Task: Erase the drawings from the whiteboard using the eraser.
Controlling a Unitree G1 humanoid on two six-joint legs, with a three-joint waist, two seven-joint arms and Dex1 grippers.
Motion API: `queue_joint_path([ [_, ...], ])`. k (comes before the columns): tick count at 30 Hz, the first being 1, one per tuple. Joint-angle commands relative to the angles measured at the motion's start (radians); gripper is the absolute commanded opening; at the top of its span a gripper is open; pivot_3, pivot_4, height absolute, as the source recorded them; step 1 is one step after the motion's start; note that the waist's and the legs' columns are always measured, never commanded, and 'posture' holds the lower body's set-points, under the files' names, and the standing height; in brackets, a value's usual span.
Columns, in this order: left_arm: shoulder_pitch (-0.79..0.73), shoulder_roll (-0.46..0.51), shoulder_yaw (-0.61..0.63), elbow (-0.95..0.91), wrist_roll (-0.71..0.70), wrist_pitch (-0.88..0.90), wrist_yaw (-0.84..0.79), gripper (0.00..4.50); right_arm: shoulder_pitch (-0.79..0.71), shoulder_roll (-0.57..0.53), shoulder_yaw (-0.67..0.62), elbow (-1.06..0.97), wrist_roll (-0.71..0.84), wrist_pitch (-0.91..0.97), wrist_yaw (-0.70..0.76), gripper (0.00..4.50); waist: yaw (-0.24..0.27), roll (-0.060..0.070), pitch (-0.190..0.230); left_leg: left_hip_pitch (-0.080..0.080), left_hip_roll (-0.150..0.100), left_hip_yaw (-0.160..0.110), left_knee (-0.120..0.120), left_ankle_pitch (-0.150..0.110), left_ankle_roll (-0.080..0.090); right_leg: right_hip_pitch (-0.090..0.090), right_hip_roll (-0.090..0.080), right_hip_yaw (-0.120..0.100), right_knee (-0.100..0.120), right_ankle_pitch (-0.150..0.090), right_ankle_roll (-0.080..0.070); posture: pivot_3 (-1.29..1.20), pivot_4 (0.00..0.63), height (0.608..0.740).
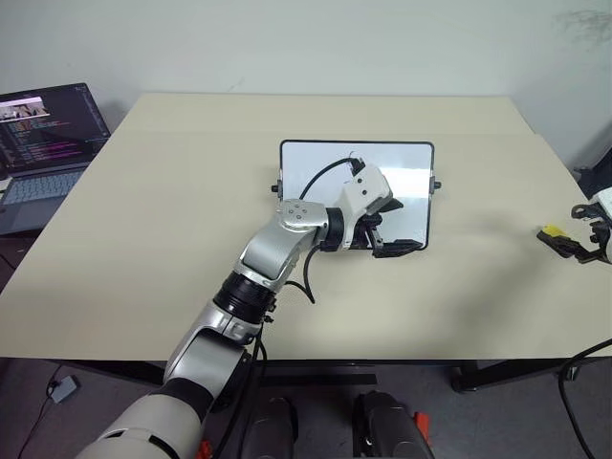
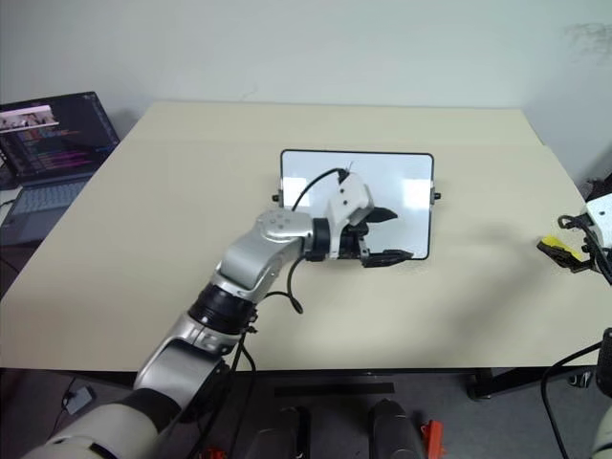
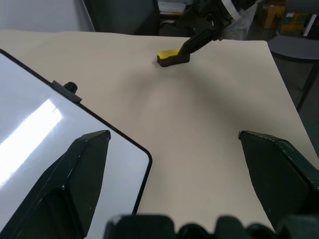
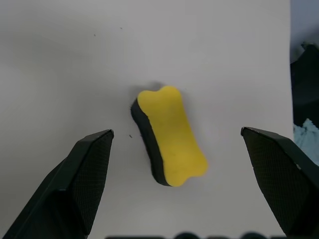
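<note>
A wide beige desk (image 1: pixel 143 239) fills the middle of the scene — pale wall (image 1: pixel 306 43) behind it. Off the desk's far left corner sits an open laptop (image 1: pixel 43 143), screen lit with dark code windows — grey keyboard below.

You're looking at a glossy white whiteboard (image 1: pixel 402 163) w/ thin black frame & black side knobs, on a pale beige table (image 1: pixel 172 220). Eraser (image 4: pixel 169 134): bright yellow top, black base. Both grippers' fingers (image 3: pixel 79 174) are black; left arm (image 1: pixel 287 239) silver-grey & white. Laptop (image 1: pixel 43 143) shows dark screen w/ multicoloured text lines.
</note>
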Motion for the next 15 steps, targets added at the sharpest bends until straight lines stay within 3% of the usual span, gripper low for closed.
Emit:
queue_joint_path([
  [1,0.002,0.008,0.024,-0.064,-0.006,0.014,0.006,4.50,-0.004,-0.009,0.005,-0.002,-0.023,-0.028,-0.009,4.48,0.000,0.000,0.000,0.000,0.000,0.000,0.000,0.000,0.000,0.000,0.000,0.000,0.000,0.000,0.000,0.00,0.150,0.740],
  [15,0.025,0.024,0.033,-0.120,-0.007,0.065,0.033,4.50,0.043,0.047,-0.007,0.007,-0.013,0.028,0.043,4.48,0.000,0.000,0.000,0.002,0.000,0.000,0.001,0.000,0.000,0.002,0.000,0.000,0.000,0.001,0.002,0.00,0.150,0.740],
])
